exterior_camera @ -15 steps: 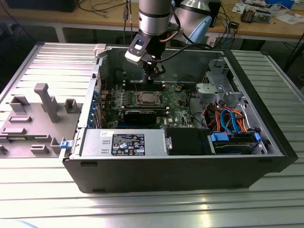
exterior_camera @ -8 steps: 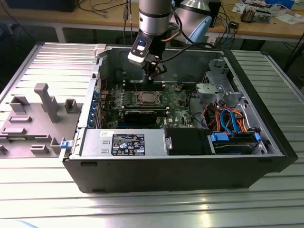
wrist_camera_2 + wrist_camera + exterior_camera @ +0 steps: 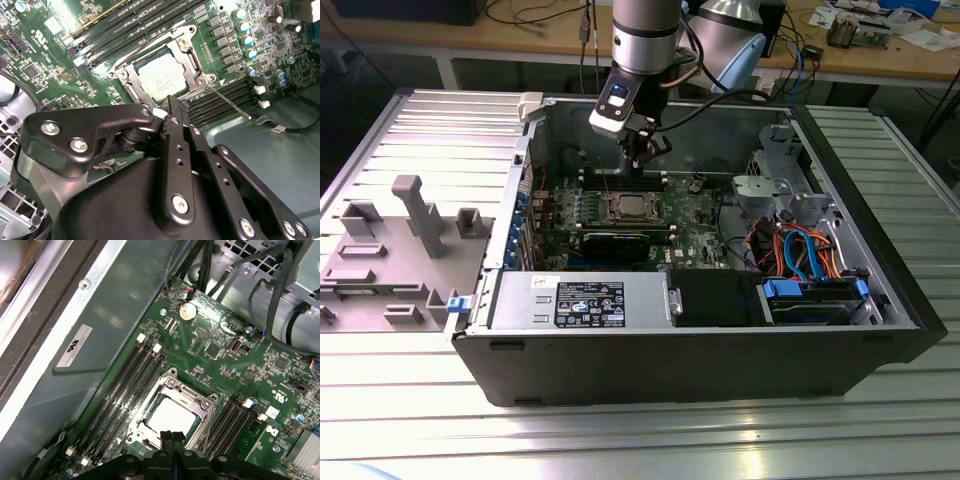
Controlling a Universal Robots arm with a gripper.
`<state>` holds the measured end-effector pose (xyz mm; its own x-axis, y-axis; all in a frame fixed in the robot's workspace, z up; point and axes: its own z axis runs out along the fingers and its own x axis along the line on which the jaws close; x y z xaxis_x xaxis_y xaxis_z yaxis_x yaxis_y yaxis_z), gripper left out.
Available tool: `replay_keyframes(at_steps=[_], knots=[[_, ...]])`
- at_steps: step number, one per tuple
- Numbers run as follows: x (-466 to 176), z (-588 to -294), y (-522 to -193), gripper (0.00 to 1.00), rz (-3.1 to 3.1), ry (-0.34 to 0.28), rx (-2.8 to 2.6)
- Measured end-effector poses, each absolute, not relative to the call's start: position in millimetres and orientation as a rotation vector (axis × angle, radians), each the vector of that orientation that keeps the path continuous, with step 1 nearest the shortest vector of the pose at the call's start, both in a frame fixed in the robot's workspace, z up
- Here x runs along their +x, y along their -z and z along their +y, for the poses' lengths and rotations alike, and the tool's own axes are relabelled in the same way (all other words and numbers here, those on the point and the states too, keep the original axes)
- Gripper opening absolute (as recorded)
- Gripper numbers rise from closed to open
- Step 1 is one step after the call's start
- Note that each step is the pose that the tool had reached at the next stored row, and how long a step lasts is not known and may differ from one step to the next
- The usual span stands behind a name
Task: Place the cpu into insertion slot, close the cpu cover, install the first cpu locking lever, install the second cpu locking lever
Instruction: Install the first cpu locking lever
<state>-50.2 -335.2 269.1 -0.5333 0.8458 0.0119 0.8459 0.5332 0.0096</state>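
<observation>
Broadly, the desk (image 3: 410,420) carries an open computer case (image 3: 720,355); its green motherboard (image 3: 225,357) bears the insertion slot (image 3: 122,75), the cpu cover (image 3: 192,59) lying flat over it, the cpu (image 3: 172,416) seated in its window. The fingers (image 3: 167,440), pressed together and empty, hang near the cover's edge.

Seated cpu (image 3: 171,416) framed by the cpu cover (image 3: 191,394), fingers (image 3: 166,440) together nearby.

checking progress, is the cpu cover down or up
Down: in the second wrist view the cpu cover lies flat, framing the cpu.

Ribbed metal table (image 3: 620,440), wooden workbench (image 3: 440,35) behind
</observation>
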Motion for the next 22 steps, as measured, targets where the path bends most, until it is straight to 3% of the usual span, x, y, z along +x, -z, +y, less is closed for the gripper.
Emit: replay_keyframes(at_steps=[22], knots=[[-50.2,-335.2,-269.1,0.11,-2.89,0.021,-1.214]])
